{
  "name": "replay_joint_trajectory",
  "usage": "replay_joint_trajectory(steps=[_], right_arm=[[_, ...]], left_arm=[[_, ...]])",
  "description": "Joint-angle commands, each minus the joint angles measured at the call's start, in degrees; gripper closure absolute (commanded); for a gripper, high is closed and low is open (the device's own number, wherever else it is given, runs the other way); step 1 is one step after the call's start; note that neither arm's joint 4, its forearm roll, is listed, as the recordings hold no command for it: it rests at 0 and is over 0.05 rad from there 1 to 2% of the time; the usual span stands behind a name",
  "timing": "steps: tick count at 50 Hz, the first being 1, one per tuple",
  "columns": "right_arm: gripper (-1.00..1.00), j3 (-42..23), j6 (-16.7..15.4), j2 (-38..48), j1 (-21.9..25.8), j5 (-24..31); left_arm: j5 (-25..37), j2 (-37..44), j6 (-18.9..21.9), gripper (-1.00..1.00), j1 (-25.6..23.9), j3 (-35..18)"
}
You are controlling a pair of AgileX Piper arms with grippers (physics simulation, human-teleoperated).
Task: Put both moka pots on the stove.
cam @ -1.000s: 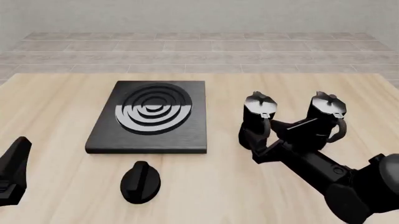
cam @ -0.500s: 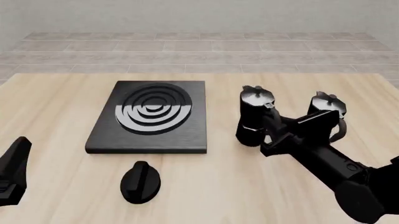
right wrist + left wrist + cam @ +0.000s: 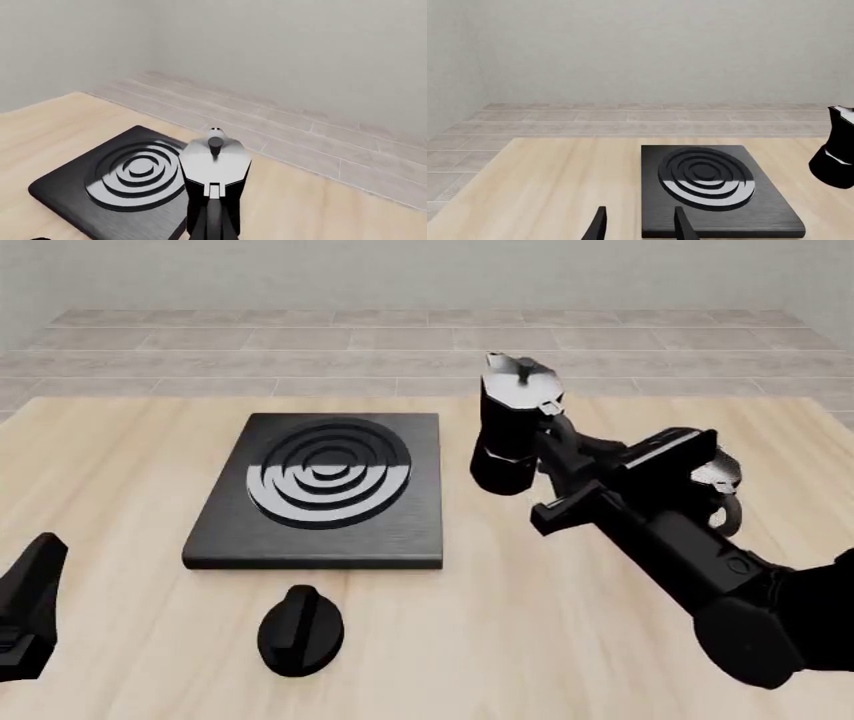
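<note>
- Black moka pot [image 3: 511, 430] clamped by its handle in right gripper [image 3: 558, 455], lifted right of centre frame, just right of stove [image 3: 320, 495].
- Second moka pot [image 3: 711, 480] mostly hidden behind right arm.
- Left gripper [image 3: 637, 227] spread apart, holding nothing, lower left.
- Knob [image 3: 302, 630] sits below stove.

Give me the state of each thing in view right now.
Held moka pot: lifted off the table, upright, beside the stove.
Second moka pot: mostly hidden behind the arm.
Stove: burner bare.
Knob: on the table.
Right gripper: shut on the pot's handle.
Left gripper: open, holding nothing.
</note>
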Motion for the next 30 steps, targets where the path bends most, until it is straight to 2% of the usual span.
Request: replay_joint_trajectory(steps=[1, 9, 18, 30], right_arm=[[1.0, -6.0, -0.3, 1.5, 5.2, -0.2], [1.0, -9.8, -0.1, 2.1, 7.6, 1.5], [1.0, -13.0, -0.8, 3.2, 12.4, 2.4], [1.0, -19.2, -0.9, 8.3, 14.8, 4.2]], left_arm=[[0.0, 0.0, 0.0, -1.0, 0.0, 0.0], [0.0, 0.0, 0.0, -1.0, 0.0, 0.0], [0.0, 0.0, 0.0, -1.0, 0.0, 0.0], [0.0, 0.0, 0.0, -1.0, 0.0, 0.0]])
